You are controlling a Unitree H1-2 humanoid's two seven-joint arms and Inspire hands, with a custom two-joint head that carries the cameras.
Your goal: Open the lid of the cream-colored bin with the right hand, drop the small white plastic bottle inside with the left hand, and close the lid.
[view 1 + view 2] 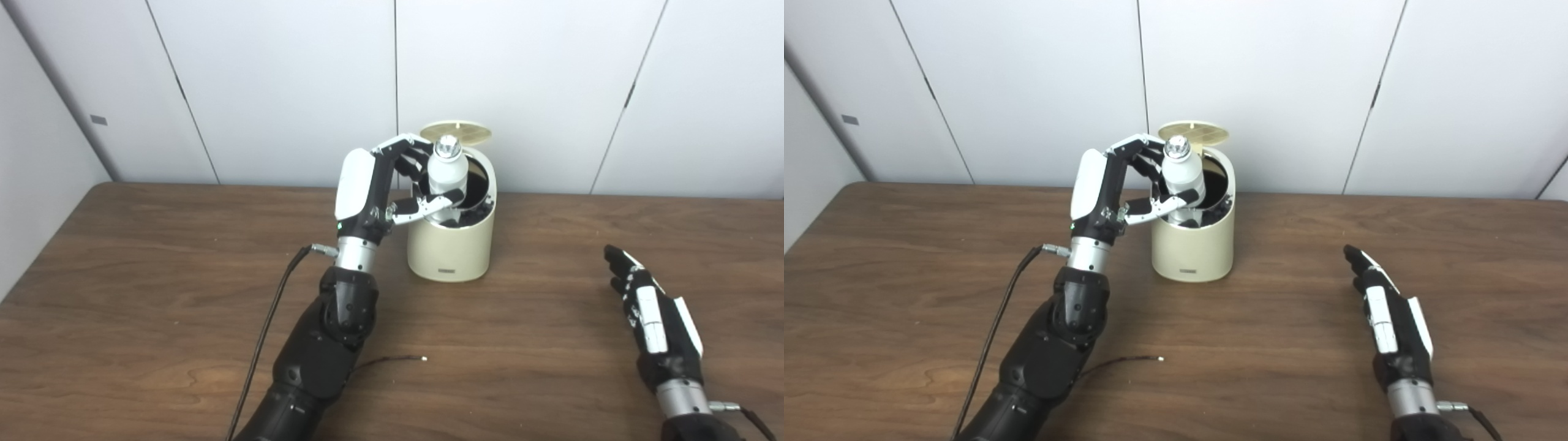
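Cream plastic bin [452,248] stands at the centre of the frame on your wooden table [153,288], close to the white panelled wall [275,79] behind it. Its round lid [456,130] is up, hinged back at the far rim, underside showing. The dark opening faces up and toward you.

Your left hand [392,184] sits just left of the bin, raised at the level of its rim. Fingers [407,150] curl around the back of the small white bottle [446,173]; the thumb [429,205] presses across its front lower down. So: left hand closed on the bottle. The bottle is upright, shiny cap [448,145] on top, its lower part inside the bin's mouth, upper part above the rim. You cannot tell from either view whether its base touches anything inside.

Your right hand [652,309] lies at the lower right of the frame, well apart from the bin, low over the table. Fingers are stretched out straight and fairly close together, pointing toward the wall, holding nothing.

A black cable [269,318] runs from the left wrist down to the bottom edge. A thin dark wire [392,359] with a white tip lies on the table just right of the left forearm.
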